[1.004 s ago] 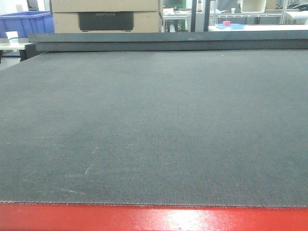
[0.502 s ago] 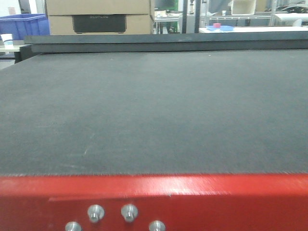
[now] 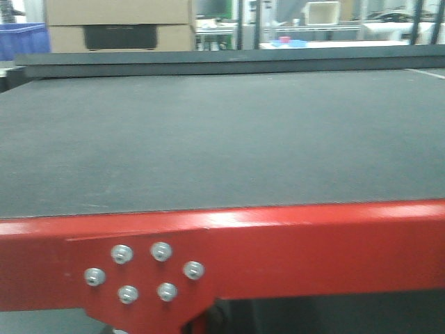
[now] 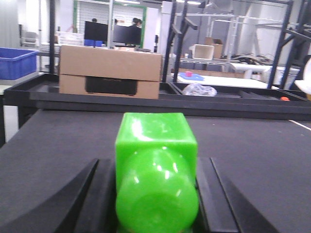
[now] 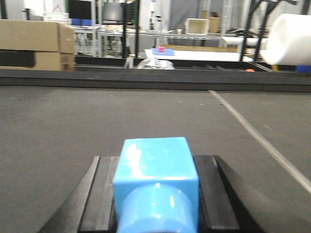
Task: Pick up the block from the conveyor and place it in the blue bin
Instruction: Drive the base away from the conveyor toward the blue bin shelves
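Your left claw [image 4: 155,162] is clamped on a green block [image 4: 156,141]; your right claw [image 5: 155,159] on a blue block [image 5: 154,171]. The conveyor [image 3: 208,139] stretches ahead of both, with the bin [image 4: 17,62] far left.

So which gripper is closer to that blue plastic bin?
Left, likely. The blue plastic bin sits ahead-left of the left gripper, past the dark grey belt; from the right gripper it is out of frame, beyond the cardboard box.

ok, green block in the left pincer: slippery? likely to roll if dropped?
Green block looks like hard glossy plastic, so probably stiff, maybe slick in the left pincer. Its flat cube faces should sit steady on the belt; the rounded end might roll.
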Robot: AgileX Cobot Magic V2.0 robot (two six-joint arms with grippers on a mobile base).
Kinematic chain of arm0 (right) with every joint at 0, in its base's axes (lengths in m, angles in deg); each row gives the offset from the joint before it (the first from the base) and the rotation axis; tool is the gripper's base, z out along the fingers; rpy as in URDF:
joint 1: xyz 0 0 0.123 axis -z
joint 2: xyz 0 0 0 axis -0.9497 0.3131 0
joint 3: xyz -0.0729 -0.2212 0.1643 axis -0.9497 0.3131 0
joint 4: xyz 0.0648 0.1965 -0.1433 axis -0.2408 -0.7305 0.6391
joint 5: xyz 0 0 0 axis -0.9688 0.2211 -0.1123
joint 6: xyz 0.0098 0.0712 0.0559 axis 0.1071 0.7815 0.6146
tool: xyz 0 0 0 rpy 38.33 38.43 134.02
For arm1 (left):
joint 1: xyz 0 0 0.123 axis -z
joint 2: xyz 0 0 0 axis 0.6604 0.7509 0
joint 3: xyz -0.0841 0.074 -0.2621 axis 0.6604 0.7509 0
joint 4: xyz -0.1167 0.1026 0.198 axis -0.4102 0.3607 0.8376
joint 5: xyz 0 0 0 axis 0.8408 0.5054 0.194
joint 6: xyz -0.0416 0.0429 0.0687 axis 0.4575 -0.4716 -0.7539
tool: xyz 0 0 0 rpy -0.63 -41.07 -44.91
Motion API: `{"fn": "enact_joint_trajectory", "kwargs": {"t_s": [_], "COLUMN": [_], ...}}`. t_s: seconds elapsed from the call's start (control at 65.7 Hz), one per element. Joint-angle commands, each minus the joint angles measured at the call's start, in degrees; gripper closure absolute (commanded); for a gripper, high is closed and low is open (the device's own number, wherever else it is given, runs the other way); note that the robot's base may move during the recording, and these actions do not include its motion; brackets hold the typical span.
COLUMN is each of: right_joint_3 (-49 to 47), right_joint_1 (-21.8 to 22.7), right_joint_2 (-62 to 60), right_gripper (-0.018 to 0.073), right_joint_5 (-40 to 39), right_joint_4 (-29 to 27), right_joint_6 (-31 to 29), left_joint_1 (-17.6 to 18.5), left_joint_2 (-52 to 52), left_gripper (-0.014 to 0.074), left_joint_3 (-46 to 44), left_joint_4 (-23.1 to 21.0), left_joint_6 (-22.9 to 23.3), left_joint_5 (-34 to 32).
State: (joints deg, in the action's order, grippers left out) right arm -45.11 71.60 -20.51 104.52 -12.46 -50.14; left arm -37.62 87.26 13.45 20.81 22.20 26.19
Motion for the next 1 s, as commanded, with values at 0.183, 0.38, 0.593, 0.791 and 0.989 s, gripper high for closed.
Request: {"fn": "enact_joint_trajectory", "kwargs": {"t_s": [0.183, 0.38, 0.593, 0.791, 0.989], "right_joint_3": [0.1, 0.1, 0.1, 0.1, 0.1], "right_joint_1": [0.0, 0.0, 0.0, 0.0, 0.0], "right_joint_2": [-0.2, -0.2, -0.2, -0.2, -0.2], "right_gripper": [0.0721, 0.0721, 0.0721, 0.0721, 0.0721], "right_joint_5": [-1.3, -1.3, -1.3, -1.3, -1.3], "right_joint_4": [0.6, 0.6, 0.6, 0.6, 0.6], "right_joint_6": [-0.3, -0.3, -0.3, -0.3, -0.3], "left_joint_1": [-0.2, -0.2, -0.2, -0.2, -0.2], "left_joint_2": [-0.2, -0.2, -0.2, -0.2, -0.2], "left_gripper": [0.0707, 0.0707, 0.0707, 0.0707, 0.0707], "left_joint_3": [0.0, 0.0, 0.0, 0.0, 0.0], "left_joint_4": [0.4, 0.4, 0.4, 0.4, 0.4], "left_joint_6": [-0.2, -0.2, -0.2, -0.2, -0.2], "left_joint_5": [-0.7, -0.7, -0.7, -0.7, -0.7]}}
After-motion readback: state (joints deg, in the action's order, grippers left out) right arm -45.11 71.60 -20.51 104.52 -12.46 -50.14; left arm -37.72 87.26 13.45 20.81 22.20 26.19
